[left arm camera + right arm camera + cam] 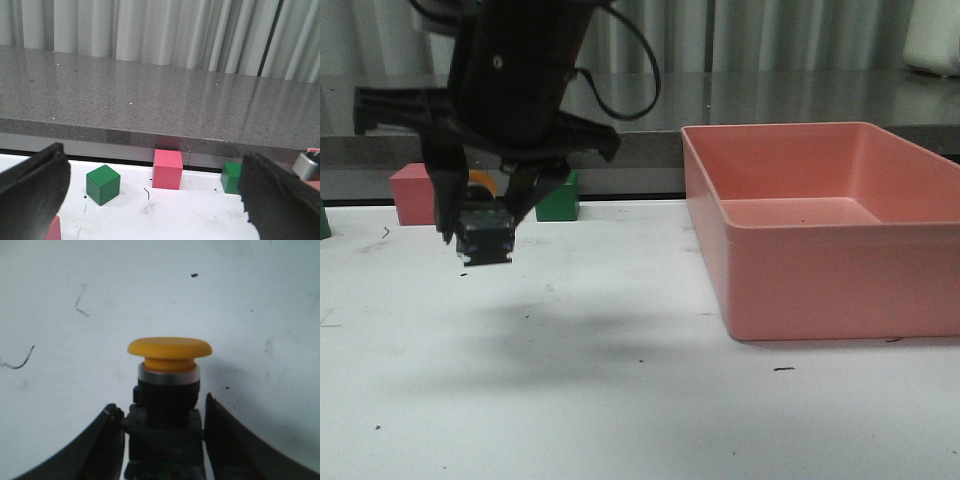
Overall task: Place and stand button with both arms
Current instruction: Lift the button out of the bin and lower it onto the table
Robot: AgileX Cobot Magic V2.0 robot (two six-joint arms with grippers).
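Note:
The button [486, 240] hangs a little above the white table [620, 400], at the left of the front view, gripped by a black arm's gripper [488, 228]. Its yellow cap [480, 184] peeks out behind the fingers. In the right wrist view my right gripper [162, 415] is shut on the button's black body, and the yellow cap [169, 347] and pale collar point away from the camera. My left gripper [152, 200] is open wide and empty, its fingers [30, 190] at the edges of the view. I cannot pick out the left arm in the front view.
A large pink bin [820, 230] stands on the right of the table. A pink cube [418, 195] and a green cube [560, 200] sit along the back edge. The left wrist view shows two green cubes [102, 185] and a pink cube [167, 170] below a grey counter.

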